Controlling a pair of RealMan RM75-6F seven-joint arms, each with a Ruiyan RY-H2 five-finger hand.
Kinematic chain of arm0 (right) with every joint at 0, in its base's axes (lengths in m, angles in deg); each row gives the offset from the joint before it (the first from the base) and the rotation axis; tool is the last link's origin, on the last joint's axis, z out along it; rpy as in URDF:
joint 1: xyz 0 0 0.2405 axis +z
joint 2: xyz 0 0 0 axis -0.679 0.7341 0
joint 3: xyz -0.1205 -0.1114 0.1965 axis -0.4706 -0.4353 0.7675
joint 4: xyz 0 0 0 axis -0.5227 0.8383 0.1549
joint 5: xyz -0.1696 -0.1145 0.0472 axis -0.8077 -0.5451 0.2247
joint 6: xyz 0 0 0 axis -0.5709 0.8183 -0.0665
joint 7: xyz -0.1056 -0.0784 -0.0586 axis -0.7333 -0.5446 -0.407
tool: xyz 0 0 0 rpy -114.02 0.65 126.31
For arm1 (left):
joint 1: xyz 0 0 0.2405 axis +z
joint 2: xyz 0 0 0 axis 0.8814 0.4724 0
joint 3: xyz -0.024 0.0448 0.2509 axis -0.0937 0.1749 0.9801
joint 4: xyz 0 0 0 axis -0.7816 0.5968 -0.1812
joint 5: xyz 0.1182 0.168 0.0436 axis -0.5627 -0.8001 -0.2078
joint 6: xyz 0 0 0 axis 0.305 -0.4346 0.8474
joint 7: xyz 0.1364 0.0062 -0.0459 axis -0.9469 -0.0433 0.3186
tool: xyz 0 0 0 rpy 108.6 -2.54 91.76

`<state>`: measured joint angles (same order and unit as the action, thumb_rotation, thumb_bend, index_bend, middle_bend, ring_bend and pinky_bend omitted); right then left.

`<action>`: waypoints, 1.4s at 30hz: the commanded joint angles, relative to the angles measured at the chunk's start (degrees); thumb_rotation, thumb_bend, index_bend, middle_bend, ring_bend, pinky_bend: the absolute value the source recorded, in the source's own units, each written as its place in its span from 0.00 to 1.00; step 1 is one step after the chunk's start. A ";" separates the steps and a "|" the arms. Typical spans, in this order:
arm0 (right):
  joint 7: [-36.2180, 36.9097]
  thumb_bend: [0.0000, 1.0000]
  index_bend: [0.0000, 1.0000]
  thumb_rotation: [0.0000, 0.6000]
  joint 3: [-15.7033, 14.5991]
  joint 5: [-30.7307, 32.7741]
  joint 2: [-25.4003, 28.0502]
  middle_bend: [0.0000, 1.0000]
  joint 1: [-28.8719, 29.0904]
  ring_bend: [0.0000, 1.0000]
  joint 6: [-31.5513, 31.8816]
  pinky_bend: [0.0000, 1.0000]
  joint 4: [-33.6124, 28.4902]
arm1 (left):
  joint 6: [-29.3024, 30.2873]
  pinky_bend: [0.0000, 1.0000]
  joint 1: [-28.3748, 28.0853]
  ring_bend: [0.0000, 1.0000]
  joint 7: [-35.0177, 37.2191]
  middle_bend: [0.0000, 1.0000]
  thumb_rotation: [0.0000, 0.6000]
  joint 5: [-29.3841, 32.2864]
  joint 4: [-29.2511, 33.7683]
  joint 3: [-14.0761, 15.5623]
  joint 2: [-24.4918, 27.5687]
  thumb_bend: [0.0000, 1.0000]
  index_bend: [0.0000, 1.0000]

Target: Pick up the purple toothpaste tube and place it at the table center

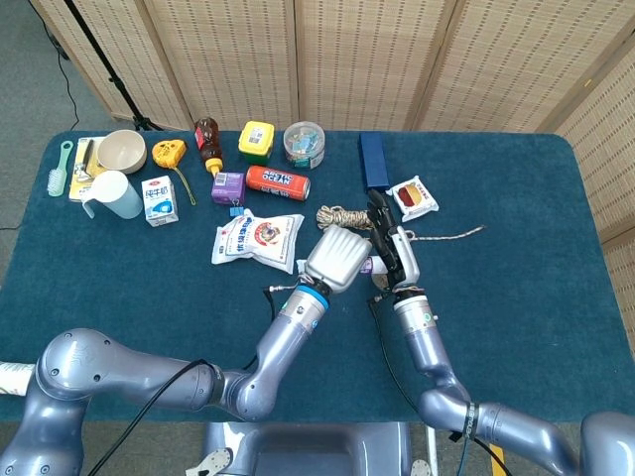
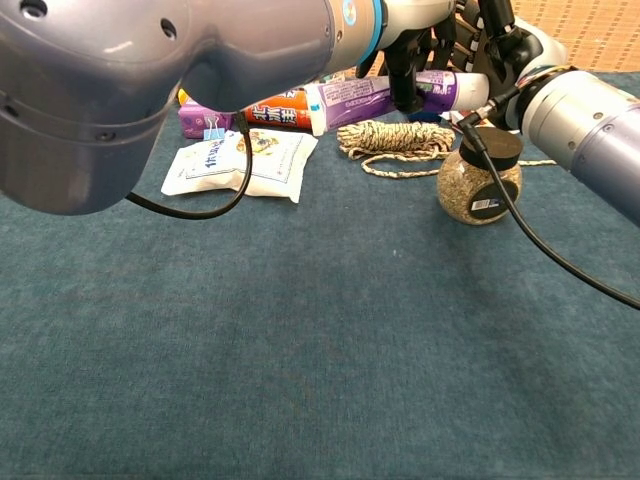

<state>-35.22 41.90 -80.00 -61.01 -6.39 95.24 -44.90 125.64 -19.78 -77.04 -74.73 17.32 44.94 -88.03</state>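
Blue-clothed table (image 1: 516, 297), left robot hand (image 1: 337, 260) holding purple toothpaste tube (image 2: 375, 96)

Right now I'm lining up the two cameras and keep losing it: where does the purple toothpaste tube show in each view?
Head view: mostly hidden; a sliver of the purple toothpaste tube shows at mid-frame between the left hand and the right hand.
Chest view: the tube lies level near the top edge, centre, fingers wrapped around it.
Shared landmark: the coiled rope, beside the tube in both.
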 commanded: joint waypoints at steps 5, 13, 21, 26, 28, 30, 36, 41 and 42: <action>-0.09 0.00 0.00 0.27 -0.14 0.01 -0.19 0.00 0.14 0.00 -0.29 0.00 0.08 | 0.03 0.63 -0.14 0.61 -0.14 0.57 1.00 0.10 -0.01 -0.35 -0.15 0.96 0.56; -0.18 0.00 0.00 0.27 -0.25 -0.07 -0.08 0.00 -0.08 0.00 -0.10 0.00 -0.09 | 1.14 0.63 -0.09 0.61 -0.46 0.57 1.00 -0.69 -0.66 -0.07 -1.17 0.96 0.56; 0.44 0.00 0.00 0.27 -0.07 0.10 0.71 0.00 -0.63 0.00 -0.19 0.00 0.17 | 0.85 0.63 1.45 0.61 -1.05 0.57 1.00 -1.74 2.98 1.66 1.45 0.96 0.56; 1.02 0.00 0.00 0.27 0.21 0.30 1.09 0.00 -0.76 0.00 -0.46 0.00 0.74 | 1.35 0.63 2.60 0.61 -1.01 0.57 1.00 -2.71 4.89 2.79 2.91 0.96 0.56; 1.46 0.00 0.00 0.27 0.51 0.37 1.49 0.00 -0.67 0.00 -0.92 0.00 1.26 | 1.92 0.63 3.55 0.61 -0.59 0.57 1.00 -3.53 6.16 3.40 3.92 0.96 0.56; 1.78 0.00 0.00 0.27 0.65 0.29 1.84 0.00 -0.62 0.00 -1.24 0.00 1.59 | 2.07 0.63 4.19 0.61 -0.21 0.57 1.00 -4.21 6.96 3.82 4.62 0.96 0.56; 2.07 0.00 0.00 0.27 0.70 -0.18 2.84 0.00 -0.66 0.00 -1.55 0.00 2.44 | 2.39 0.63 6.17 0.60 1.16 0.57 1.00 -6.07 8.96 5.18 6.28 0.95 0.56; 2.12 0.00 0.00 0.27 0.75 -0.26 3.83 0.00 -0.82 0.00 -1.81 0.00 3.07 | 2.50 0.63 7.72 0.58 2.35 0.57 1.00 -7.40 10.24 6.22 7.41 0.95 0.55; 1.90 0.00 0.00 0.27 0.74 -0.28 4.10 0.00 -0.77 0.00 -1.91 0.00 3.36 | 2.32 0.63 8.16 0.58 2.66 0.57 1.00 -7.59 10.41 6.59 7.72 0.95 0.55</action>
<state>-33.20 42.66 -80.24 -57.04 -7.16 93.40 -41.71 128.06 -11.91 -74.64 -82.09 27.51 51.26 -80.58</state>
